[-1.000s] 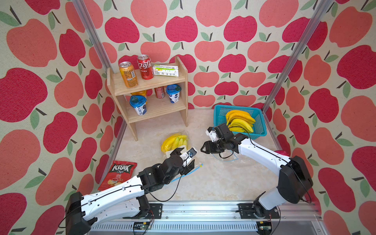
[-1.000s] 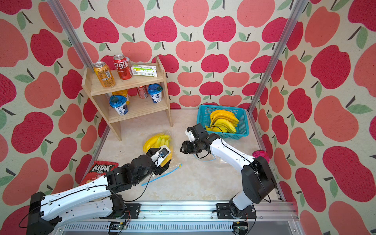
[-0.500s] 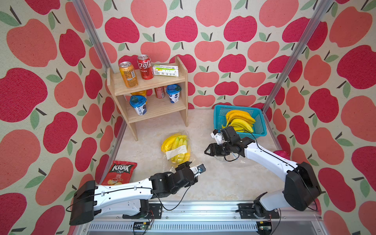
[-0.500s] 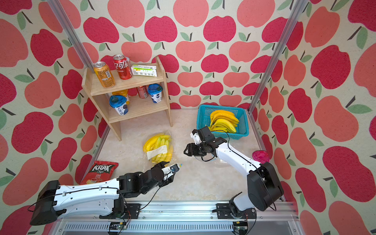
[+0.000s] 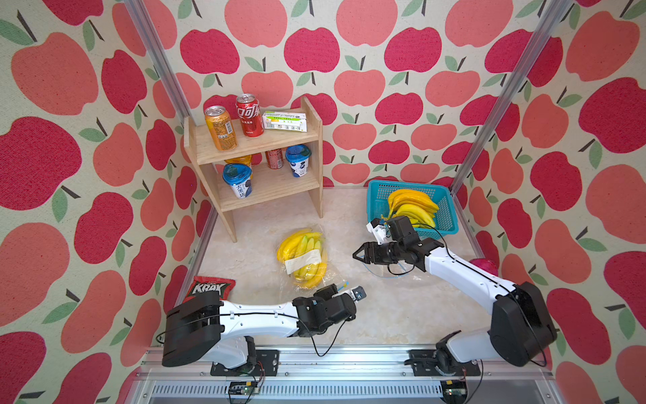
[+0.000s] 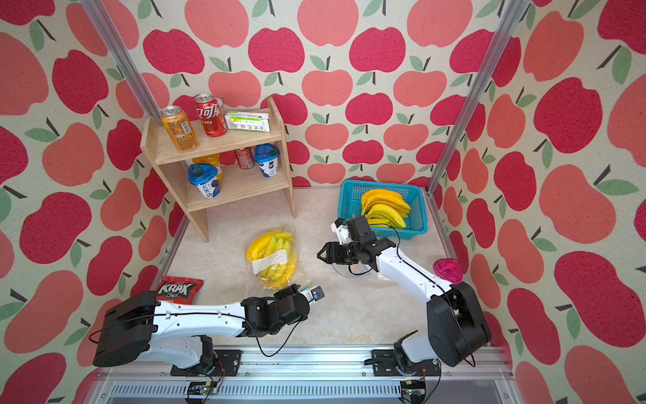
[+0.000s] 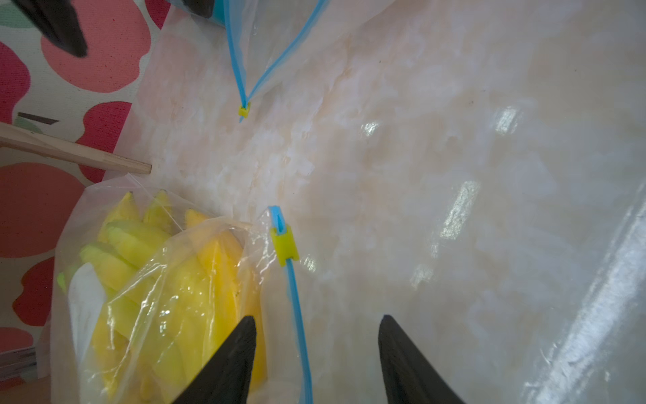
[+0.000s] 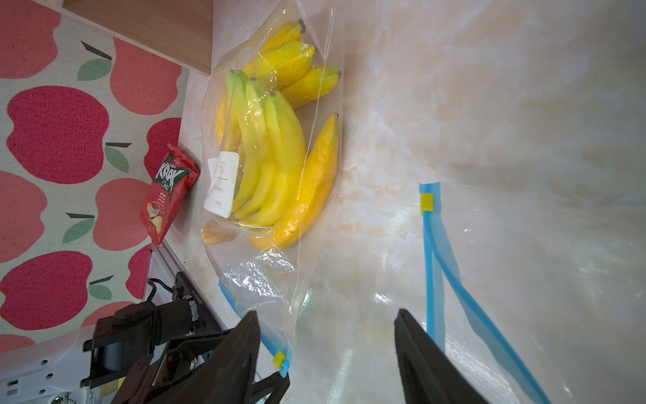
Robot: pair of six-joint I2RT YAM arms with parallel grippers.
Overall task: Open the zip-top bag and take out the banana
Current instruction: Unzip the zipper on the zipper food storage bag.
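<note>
A clear zip-top bag (image 5: 316, 280) lies mid-table with a bunch of yellow bananas (image 5: 303, 253) inside, seen in both top views (image 6: 272, 259). My left gripper (image 5: 337, 288) is low at the bag's near end. In the left wrist view its jaws (image 7: 318, 321) stand open on either side of the blue zip strip (image 7: 297, 314), behind the yellow slider (image 7: 285, 245), not pinching it. My right gripper (image 5: 356, 254) hovers to the right of the bag, open and empty. In the right wrist view (image 8: 327, 316) it faces the bananas (image 8: 279, 157).
A second, empty zip bag (image 5: 402, 276) lies under the right arm, its slider (image 8: 426, 203) near the right jaws. A teal basket (image 5: 445, 229) of loose bananas stands behind it. A wooden shelf (image 5: 258, 147) with cans is at the back left, a chips bag (image 5: 209, 288) at the front left.
My left arm has dropped and drawn back from beside the bananas to the bag's near zip end, its jaws narrowing. The right gripper has widened slightly and barely shifted.
</note>
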